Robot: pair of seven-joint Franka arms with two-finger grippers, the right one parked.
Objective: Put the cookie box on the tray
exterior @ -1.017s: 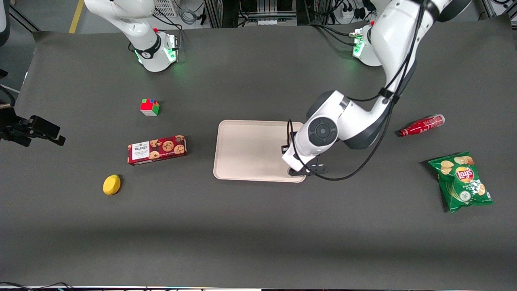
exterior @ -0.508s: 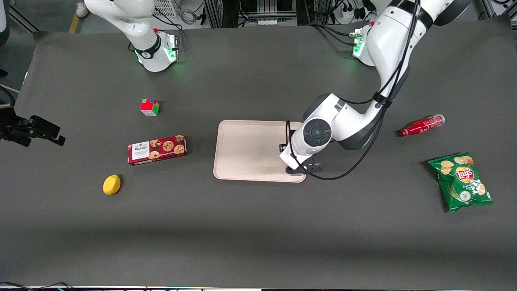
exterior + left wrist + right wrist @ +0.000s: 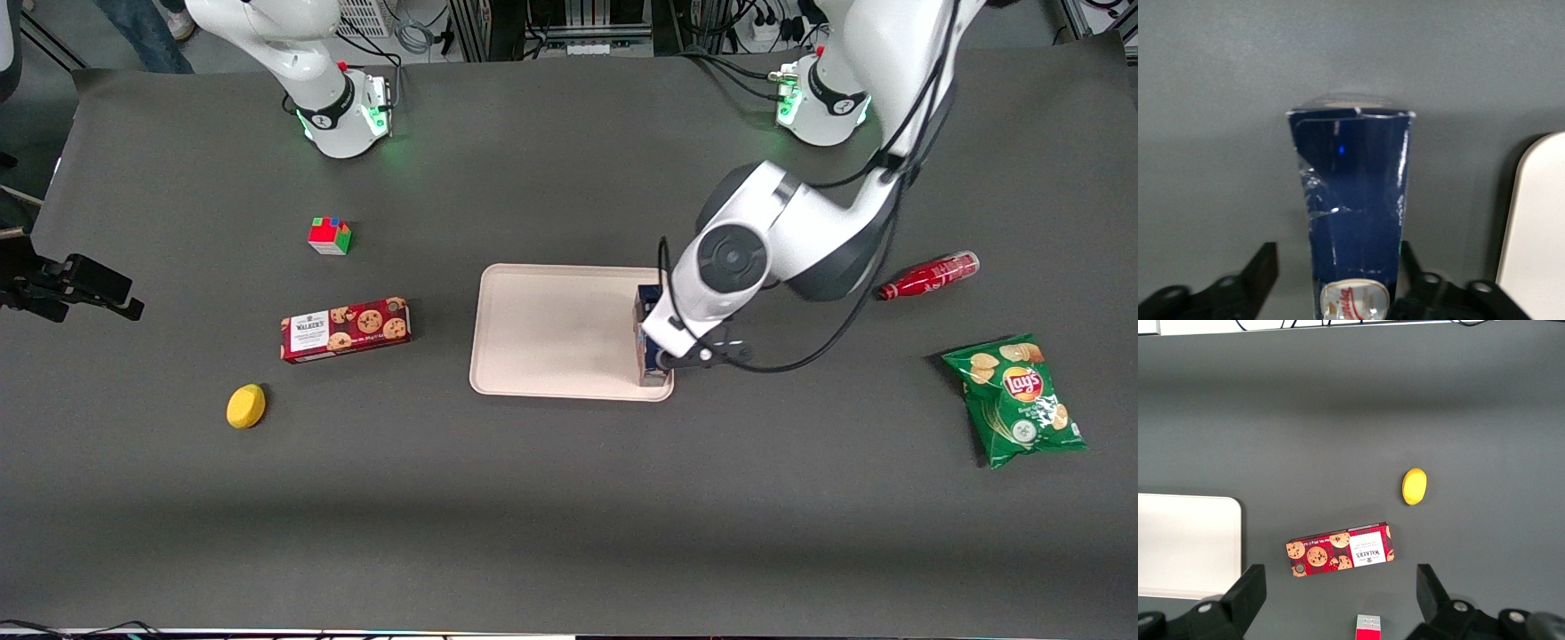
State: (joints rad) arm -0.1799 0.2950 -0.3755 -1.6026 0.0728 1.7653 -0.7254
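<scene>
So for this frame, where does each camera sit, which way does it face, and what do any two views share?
Front view: high above the table, looking down; both arms show, the gripper above the pale pink-beige tray.
Left wrist view: on the working wrist, facing the narrow navy-blue cookie box between its fingers.
Right wrist view: on the parked wrist, looking down; its own fingers show.
Shared: front and right wrist show the red tartan cookie box.

Navy cookie box [image 3: 648,342] in gripper near pink-beige tray [image 3: 551,331] edge.

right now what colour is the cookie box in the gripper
Dark navy blue cookie box, clearest in the left wrist view.
</scene>
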